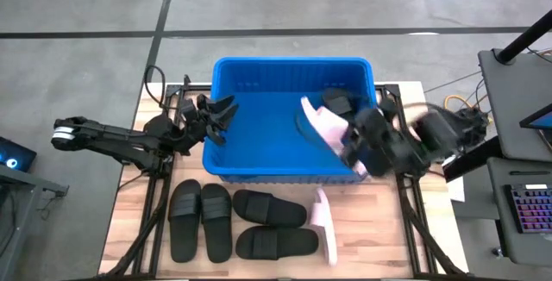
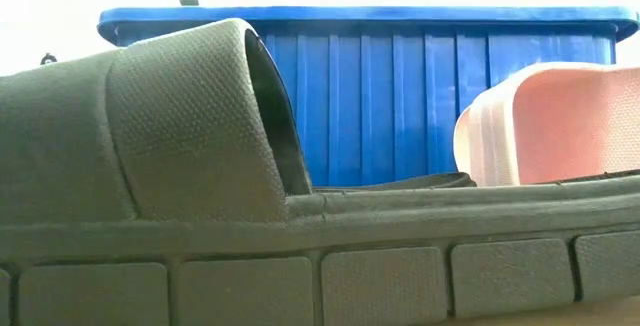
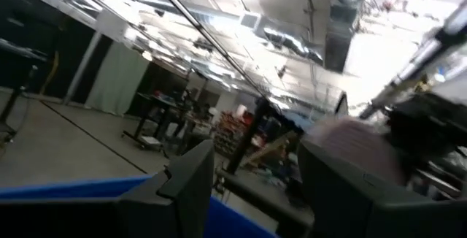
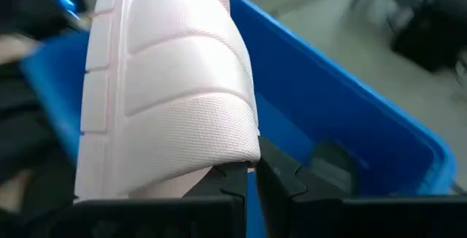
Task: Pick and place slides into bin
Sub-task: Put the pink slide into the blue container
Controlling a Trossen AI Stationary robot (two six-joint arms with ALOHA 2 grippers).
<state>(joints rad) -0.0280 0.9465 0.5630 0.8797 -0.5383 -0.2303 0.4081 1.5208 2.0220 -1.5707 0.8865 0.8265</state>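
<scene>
The blue bin (image 1: 259, 156) stands at the table's far middle and shows in the low view (image 2: 400, 96). My right gripper (image 1: 349, 139) is over the bin's right half, shut on a pale pink slide (image 1: 321, 121). A black slide (image 1: 338, 102) lies inside the bin. My left gripper (image 1: 219, 117) hovers open and empty at the bin's left rim. On the near table lie several black slides (image 1: 217, 221) and a second pink slide (image 1: 325, 225), which stands on its edge. My right gripper pinches the pink slide's strap at its edge (image 4: 244, 158) between its two fingers (image 4: 281, 179). It comes from the table's right side, slanting down. The slide is lifted clear, tilted, over the inside of the bin.
Two black slides (image 1: 185, 221) lie side by side at the near left and two more (image 1: 269, 208) lie crosswise in the near middle. One black slide (image 2: 200, 166) fills the low view's foreground. A desk with a keyboard (image 1: 526, 208) stands beyond the table's right edge.
</scene>
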